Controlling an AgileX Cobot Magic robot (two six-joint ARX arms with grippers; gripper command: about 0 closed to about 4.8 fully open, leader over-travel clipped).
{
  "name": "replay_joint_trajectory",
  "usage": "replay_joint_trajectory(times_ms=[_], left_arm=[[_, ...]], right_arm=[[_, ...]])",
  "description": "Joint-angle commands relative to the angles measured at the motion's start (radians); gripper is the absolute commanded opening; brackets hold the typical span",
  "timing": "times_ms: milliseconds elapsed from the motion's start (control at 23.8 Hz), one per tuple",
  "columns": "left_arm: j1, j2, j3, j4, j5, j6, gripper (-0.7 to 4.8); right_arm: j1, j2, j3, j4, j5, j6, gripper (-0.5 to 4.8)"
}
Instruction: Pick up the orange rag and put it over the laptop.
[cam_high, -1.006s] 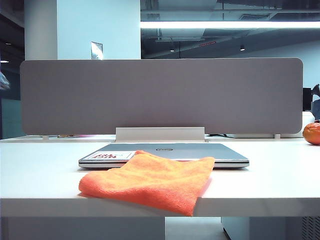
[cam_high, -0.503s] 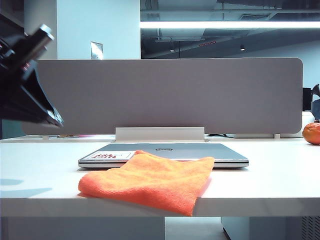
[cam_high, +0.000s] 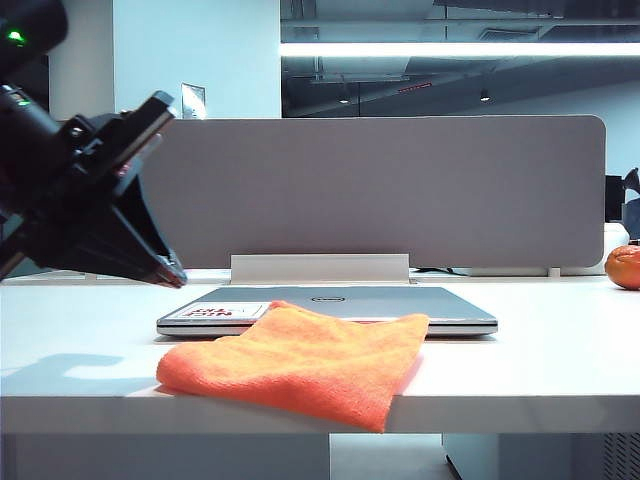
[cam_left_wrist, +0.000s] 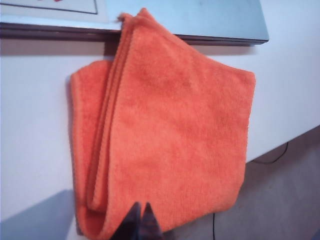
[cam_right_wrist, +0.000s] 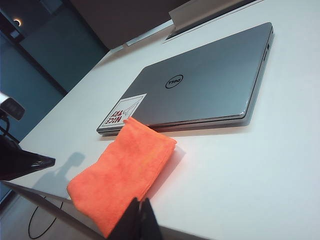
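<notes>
Exterior view, stock of the scene: my left end effector (cam_high: 172, 275) hangs above the left part of the bench (cam_high: 560, 360), clear of everything, its fingers pressed together and carrying nothing. The orange rag (cam_high: 300, 360) lies folded on the bench's near edge, one corner drooping over that edge and its far corner resting up on the front lip of the laptop (cam_high: 330, 305). The laptop is closed and flat behind it, lid almost wholly bare, white-and-red sticker (cam_high: 215, 312) showing at its left front corner. In my left wrist view the rag (cam_left_wrist: 170, 130) fills the frame beneath my clenched fingertips (cam_left_wrist: 141, 225), which are short of it, not touching. My right end effector (cam_right_wrist: 140, 217) is also clenched and empty, looking from the side at the rag (cam_right_wrist: 122, 172) and laptop (cam_right_wrist: 200, 90). An orange fruit (cam_high: 624, 266) sits at the far right, no part of this job. Status, as I judge it: nothing accomplished. Left to do: part my fingers, descend, grip the rag, lift it, spread it over the lid.
</notes>
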Motion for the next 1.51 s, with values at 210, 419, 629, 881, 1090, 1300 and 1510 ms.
replay_joint_trajectory(times_ms=[210, 419, 629, 881, 1090, 1300, 1510], left_arm=[[-0.02, 0.117, 0.091, -0.011, 0.002, -0.003, 0.3], [-0.032, 0.182, 0.154, -0.058, 0.008, 0.035, 0.79], [-0.032, 0.185, 0.161, -0.085, 0.002, 0.065, 1.66], [-0.034, 0.185, 0.161, -0.13, -0.002, 0.125, 1.94], [-0.039, 0.185, 0.161, -0.152, -0.045, 0.165, 1.94], [-0.057, 0.185, 0.161, -0.158, -0.087, 0.206, 1.94], [-0.109, 0.204, 0.161, -0.127, -0.144, 0.232, 1.94]], right_arm=[[0.001, -0.001, -0.003, 0.011, 0.001, 0.0, -0.05], [0.0, -0.001, -0.003, 0.011, 0.001, 0.0, -0.05], [0.0, -0.001, -0.003, 0.011, 0.001, 0.0, -0.05], [0.0, -0.001, -0.003, 0.011, 0.001, 0.0, -0.05], [0.0, -0.001, -0.003, 0.011, 0.001, 0.0, -0.05], [0.001, -0.001, -0.003, 0.011, 0.002, 0.0, -0.05], [0.0, -0.001, -0.003, 0.011, 0.002, 0.0, -0.05]])
